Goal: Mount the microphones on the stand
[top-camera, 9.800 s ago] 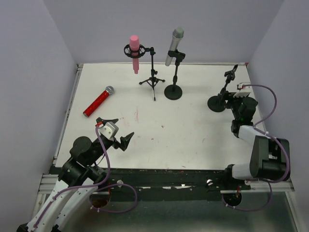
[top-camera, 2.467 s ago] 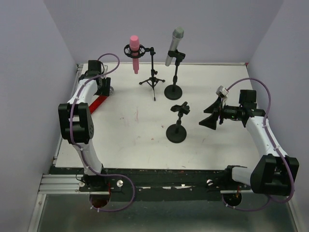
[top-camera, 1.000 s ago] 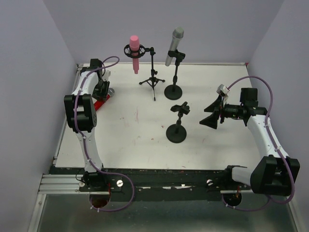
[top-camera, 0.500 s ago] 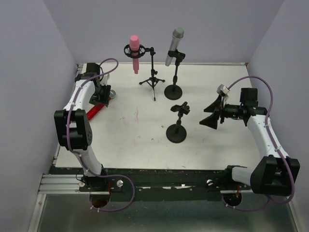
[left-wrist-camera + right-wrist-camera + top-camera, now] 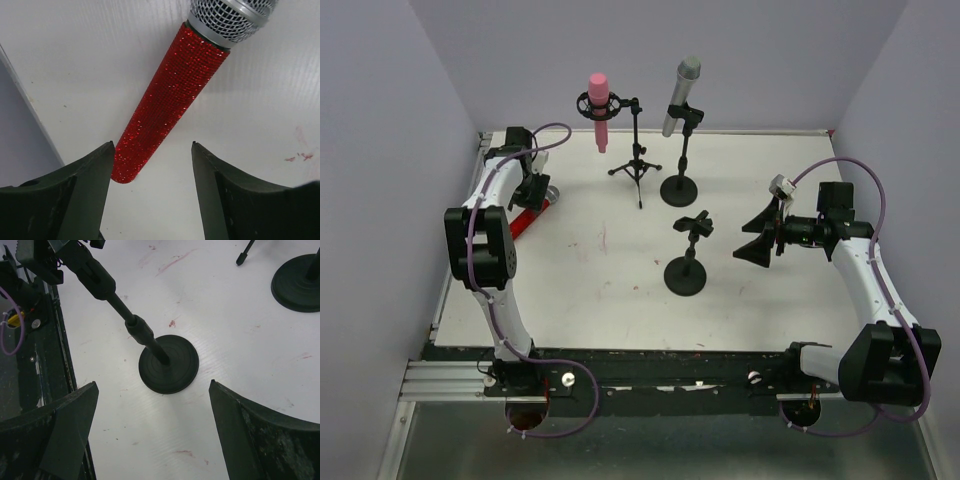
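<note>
Microphones are sitting at three spots on the white table (image 5: 620, 300). At the far left of the overhead view, the red microphone (image 5: 523, 221) is lying flat near the table's left edge, its silver mesh head pointing toward the upper right. The left claw (image 5: 534, 192) is hanging right over it. In the left wrist view the left claw (image 5: 151, 150) is spreading moderately wide, and the tail end of the red microphone (image 5: 170, 100) is lying between the two fingers (image 5: 90, 185), closer to the left one. Whether it is touching that finger I cannot tell.

Moving right, the pink microphone (image 5: 599, 110) is sitting upright in the ring mount of the tripod stand (image 5: 637, 152) at the upper middle. Just beside it, the silver microphone (image 5: 681, 95) is resting tilted in the clip of the round-base stand (image 5: 680, 172).

Below those, near the centre, the short stand (image 5: 688, 255) is standing upright on its round base.

At the right, the right claw (image 5: 757, 236) is hovering well apart from the short stand, pointing toward it. In the right wrist view the right claw (image 5: 152, 386) is gaping wide and gripping nothing, with the short stand (image 5: 167, 362) showing between its fingers (image 5: 65, 415).
</note>
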{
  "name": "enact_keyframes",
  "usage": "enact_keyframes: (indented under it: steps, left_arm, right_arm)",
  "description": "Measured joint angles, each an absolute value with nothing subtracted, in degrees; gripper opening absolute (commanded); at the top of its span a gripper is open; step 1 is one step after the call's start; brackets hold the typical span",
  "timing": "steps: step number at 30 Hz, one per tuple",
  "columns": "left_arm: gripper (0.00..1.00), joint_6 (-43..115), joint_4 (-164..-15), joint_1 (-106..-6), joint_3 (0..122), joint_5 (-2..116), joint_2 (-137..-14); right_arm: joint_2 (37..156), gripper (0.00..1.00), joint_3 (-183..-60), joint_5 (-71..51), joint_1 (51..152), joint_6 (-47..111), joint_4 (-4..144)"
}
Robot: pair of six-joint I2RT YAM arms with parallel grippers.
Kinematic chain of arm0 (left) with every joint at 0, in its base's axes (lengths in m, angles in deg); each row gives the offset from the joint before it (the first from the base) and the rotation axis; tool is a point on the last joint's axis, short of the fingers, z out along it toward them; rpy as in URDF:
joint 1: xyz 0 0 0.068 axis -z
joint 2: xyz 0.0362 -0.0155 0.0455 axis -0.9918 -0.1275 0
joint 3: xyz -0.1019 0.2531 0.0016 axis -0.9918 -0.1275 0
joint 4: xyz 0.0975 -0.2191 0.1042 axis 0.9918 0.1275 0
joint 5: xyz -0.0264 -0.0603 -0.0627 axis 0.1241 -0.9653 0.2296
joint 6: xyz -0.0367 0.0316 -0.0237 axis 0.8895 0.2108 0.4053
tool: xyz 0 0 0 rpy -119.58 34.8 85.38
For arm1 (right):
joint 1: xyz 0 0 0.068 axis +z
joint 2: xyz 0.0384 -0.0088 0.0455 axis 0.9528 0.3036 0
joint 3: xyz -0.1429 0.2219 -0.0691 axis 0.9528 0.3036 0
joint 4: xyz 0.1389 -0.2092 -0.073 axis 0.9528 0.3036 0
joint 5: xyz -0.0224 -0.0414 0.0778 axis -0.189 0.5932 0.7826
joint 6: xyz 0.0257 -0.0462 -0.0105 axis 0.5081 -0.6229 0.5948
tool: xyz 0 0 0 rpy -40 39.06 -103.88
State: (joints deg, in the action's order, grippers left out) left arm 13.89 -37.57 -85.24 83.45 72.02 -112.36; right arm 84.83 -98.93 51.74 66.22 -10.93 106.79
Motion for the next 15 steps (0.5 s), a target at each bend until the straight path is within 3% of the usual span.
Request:
enact_keyframes:
  steps: [15]
  left_arm:
    - [0.71,5.9,-36.8,-85.3,87.2,76.7,-118.0]
  right_arm:
    - [84.8,1.00,-98.9,51.7,66.2,-11.0,107.3]
